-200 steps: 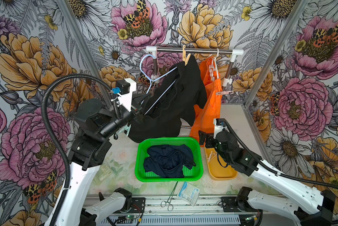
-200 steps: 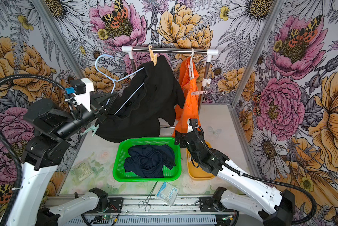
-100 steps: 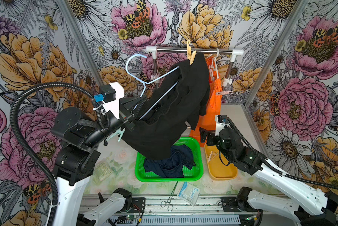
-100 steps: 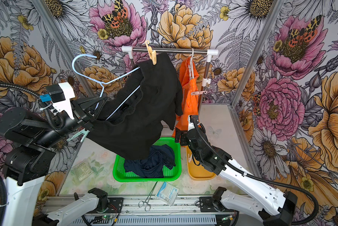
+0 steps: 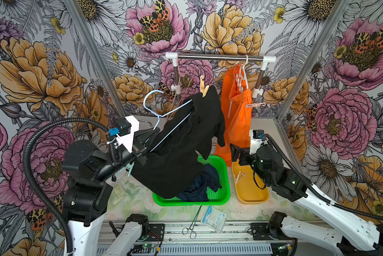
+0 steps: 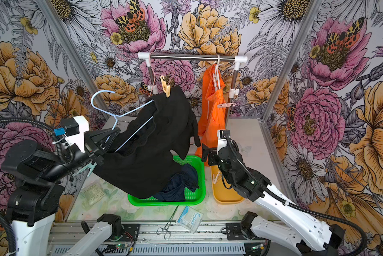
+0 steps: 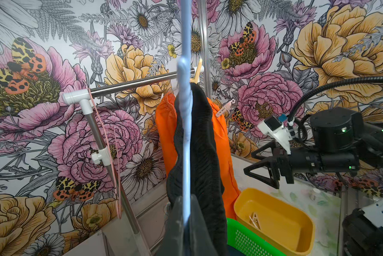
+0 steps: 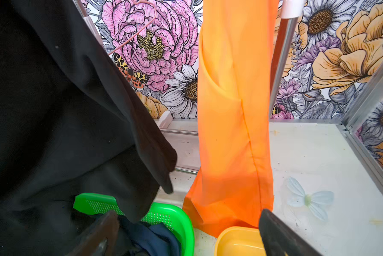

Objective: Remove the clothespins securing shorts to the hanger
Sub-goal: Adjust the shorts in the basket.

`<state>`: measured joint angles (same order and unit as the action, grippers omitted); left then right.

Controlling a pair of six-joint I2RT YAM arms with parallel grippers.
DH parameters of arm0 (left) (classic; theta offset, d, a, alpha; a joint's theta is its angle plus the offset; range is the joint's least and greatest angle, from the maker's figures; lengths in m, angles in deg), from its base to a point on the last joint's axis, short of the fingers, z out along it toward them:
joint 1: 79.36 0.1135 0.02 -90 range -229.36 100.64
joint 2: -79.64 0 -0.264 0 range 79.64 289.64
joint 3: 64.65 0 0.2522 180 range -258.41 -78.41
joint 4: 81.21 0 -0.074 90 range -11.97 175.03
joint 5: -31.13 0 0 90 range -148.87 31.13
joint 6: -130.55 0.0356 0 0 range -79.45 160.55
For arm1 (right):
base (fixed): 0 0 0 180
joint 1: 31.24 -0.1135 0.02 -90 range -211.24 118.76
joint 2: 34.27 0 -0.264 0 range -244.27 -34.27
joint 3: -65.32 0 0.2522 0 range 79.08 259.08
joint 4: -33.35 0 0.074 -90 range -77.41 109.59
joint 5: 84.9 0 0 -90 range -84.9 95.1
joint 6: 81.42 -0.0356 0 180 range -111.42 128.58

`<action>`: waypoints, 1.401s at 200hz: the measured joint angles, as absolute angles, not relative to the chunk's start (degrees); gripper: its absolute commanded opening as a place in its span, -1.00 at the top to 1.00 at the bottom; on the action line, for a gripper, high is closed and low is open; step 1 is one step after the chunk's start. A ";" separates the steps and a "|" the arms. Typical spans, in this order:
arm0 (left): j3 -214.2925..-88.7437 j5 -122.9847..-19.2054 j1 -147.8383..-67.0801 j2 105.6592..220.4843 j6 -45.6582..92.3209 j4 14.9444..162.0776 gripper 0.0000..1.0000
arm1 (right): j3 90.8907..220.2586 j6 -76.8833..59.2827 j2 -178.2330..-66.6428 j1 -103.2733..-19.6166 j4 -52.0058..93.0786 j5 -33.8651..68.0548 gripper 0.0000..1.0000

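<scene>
Left wrist view | left jaws clamped on blue hanger [image 7: 185, 155] carrying black shorts [image 7: 205, 161] | right jaws wide apart, empty

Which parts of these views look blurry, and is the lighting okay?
Left wrist view: the pale blue hanger sits close to the lens and is blurred, while the wall is sharp. Right wrist view: the gripper fingers are soft and the orange shorts are crisp. Both top views: even light, no harsh glare.

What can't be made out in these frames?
Left gripper grip on the blue hanger: contact masked by the black shorts in both top views, blurred in the left wrist view.
Navy shorts: mostly covered by the black shorts.
Teal clothespin: partly hidden beneath the left arm.
</scene>
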<state>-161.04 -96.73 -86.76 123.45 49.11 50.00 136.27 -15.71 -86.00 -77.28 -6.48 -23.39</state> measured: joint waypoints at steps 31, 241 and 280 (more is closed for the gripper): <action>-159.67 -101.02 -83.76 121.18 52.08 47.40 1.00 | 136.38 -15.71 -86.00 -77.26 -6.52 -23.37 -1.00; -169.59 -115.97 -75.33 124.50 71.93 19.99 1.00 | 139.07 -15.80 -86.39 -75.45 -11.48 -24.16 -1.00; -169.35 -115.07 -75.31 122.08 73.81 17.59 1.00 | 139.33 -15.78 -87.83 -75.43 -11.51 -23.57 -1.00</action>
